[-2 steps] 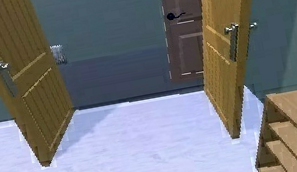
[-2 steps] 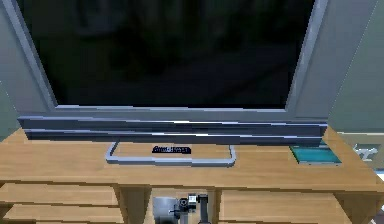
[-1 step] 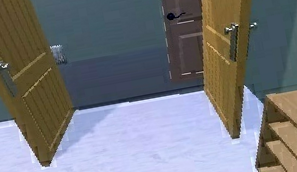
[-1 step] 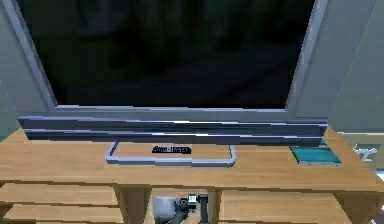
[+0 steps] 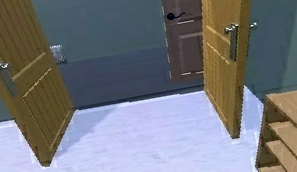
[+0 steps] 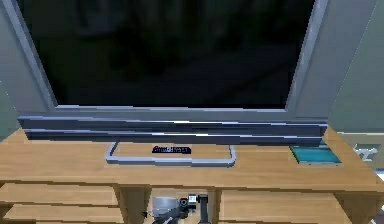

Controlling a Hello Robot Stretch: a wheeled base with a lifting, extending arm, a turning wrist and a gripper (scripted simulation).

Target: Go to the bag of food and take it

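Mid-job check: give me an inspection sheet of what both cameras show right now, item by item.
surface: wooden TV stand with open shelves below; its corner is at the forward view's lower right.
job's things: nothing seen.
clutter: large dark television on the stand; small dark flat thing on the television's base; teal flat thing near the stand's right end; small white thing beyond it.
tool: tool low at the arm side view's bottom edge, in front of the shelves; cannot tell whether it holds anything.
cables: nothing seen.
surroundings: left-hand wooden door and right-hand wooden door, both swung open; dark door between them, farther back; pale floor.
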